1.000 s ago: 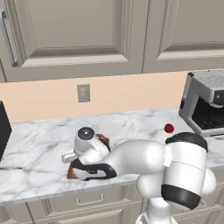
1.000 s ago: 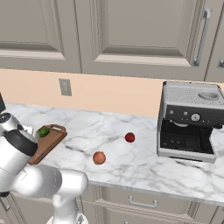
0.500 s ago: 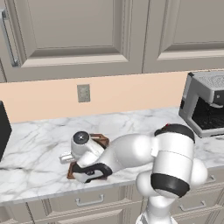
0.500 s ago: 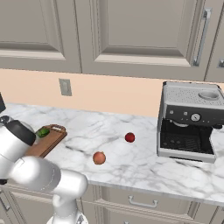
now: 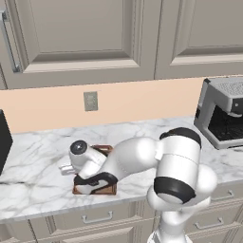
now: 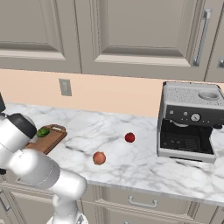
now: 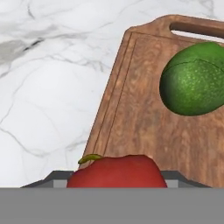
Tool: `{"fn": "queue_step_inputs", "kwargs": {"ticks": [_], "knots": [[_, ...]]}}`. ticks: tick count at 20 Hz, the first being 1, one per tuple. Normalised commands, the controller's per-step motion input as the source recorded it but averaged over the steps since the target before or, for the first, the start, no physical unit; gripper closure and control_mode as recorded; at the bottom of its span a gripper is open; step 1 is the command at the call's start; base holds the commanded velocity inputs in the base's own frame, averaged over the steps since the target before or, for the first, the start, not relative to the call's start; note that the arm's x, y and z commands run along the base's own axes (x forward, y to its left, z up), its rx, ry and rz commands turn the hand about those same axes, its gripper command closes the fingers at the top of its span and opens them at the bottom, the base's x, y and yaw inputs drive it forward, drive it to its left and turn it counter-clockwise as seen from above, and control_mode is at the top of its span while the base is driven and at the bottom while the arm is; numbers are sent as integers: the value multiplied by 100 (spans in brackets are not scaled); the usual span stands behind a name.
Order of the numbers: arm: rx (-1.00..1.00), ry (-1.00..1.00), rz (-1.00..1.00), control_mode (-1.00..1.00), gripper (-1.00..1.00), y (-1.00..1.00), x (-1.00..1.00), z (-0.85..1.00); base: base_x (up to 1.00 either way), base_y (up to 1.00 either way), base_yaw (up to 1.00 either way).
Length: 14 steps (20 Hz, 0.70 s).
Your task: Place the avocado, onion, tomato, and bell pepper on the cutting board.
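Cutting board (image 7: 144,127) near the left front edge of the marble tabletop (image 6: 144,164), its handle bar toward the back wall. Avocado (image 7: 192,81) lying on the board by the handle end; seen as a small green ball at the board's far end (image 6: 43,132) in the right base view. Red bell pepper (image 7: 117,171) with a short green stem, low over the board's near end and close against the gripper; whether the gripper is clamped on it or spread apart cannot be told. Arm bent down over the board (image 5: 95,182) in the left base view. Orange onion (image 6: 99,158) and red tomato (image 6: 129,138) well apart from the board, mid-tabletop, left of the coffee machine (image 6: 189,122).
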Motion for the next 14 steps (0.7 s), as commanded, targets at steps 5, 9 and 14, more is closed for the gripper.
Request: {"fn": "queue_step_inputs", "kwargs": {"ticks": [5, 9, 14], "knots": [[0, 1, -7, -100, -100, -7, 0, -15, 0, 0, 0], [0, 3, -8, -100, -100, -21, -2, -12, 0, 0, 0], [0, 6, -9, -100, -100, -36, -8, -11, 0, 0, 0]]}}
